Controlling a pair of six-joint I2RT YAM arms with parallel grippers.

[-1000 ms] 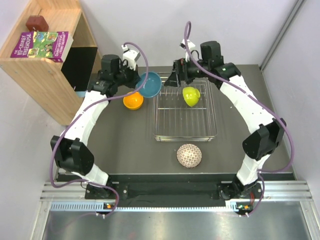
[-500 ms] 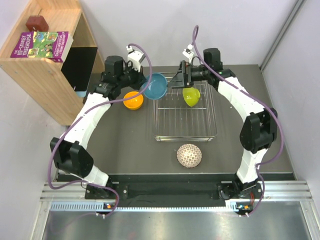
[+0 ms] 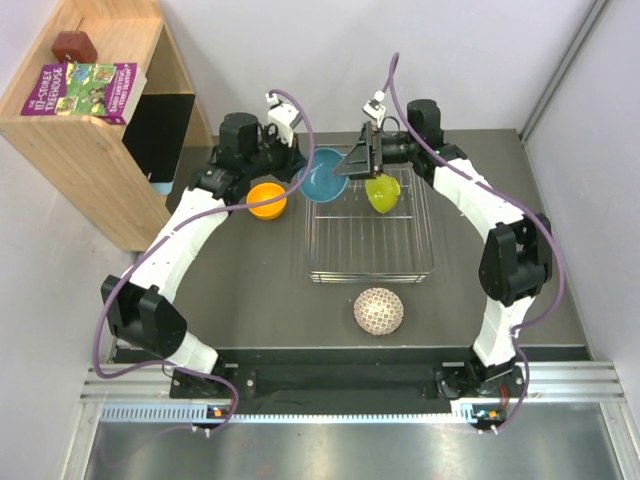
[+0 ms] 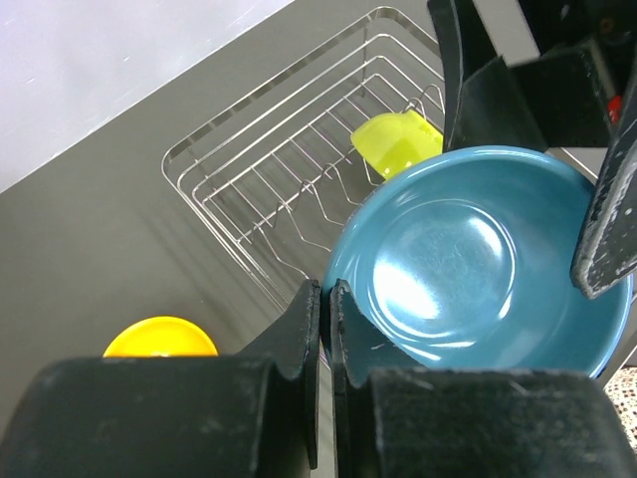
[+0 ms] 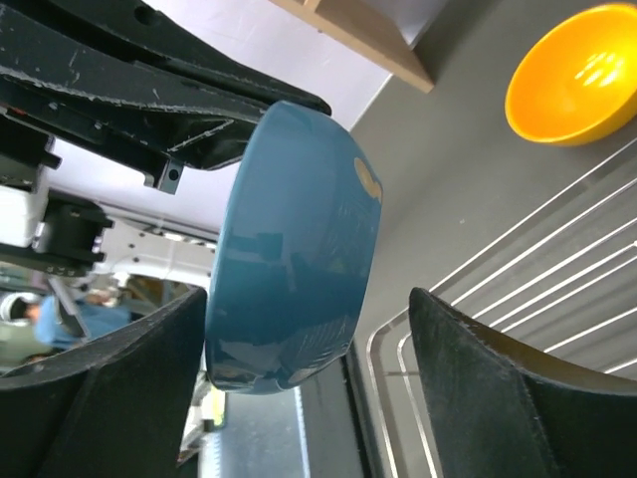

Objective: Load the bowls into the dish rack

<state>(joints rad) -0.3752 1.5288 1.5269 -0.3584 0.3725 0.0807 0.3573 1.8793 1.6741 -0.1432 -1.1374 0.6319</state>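
**Blue bowl carried right to the rack's far-left corner**

Since a second ago the left arm has swung right, taking the blue bowl from beside the orange bowl to the far-left corner of the dish rack. The right arm has turned so that its gripper points left at the bowl.

The dish rack sits mid-table, nearly square from above, with its wires running far to near.

The left gripper is closed tight on the blue bowl's left rim, as its wrist view shows, and holds the bowl off the table. The bowl is round, so it has no long axis. Its mouth faces up and is tipped somewhat. In the right wrist view it is seen edge-on.

The right gripper stands wide open with one finger on each side of the blue bowl. There is a clear gap on one side. On the other side I cannot tell whether the finger touches. It holds nothing.

A white bowl with brown lattice lies mouth down on the table, just near of the rack. The yellow-green bowl stands on edge among the prongs at the rack's far end, right of the blue bowl. Which way its mouth faces is unclear. The orange bowl rests mouth up on the table, left of the rack.
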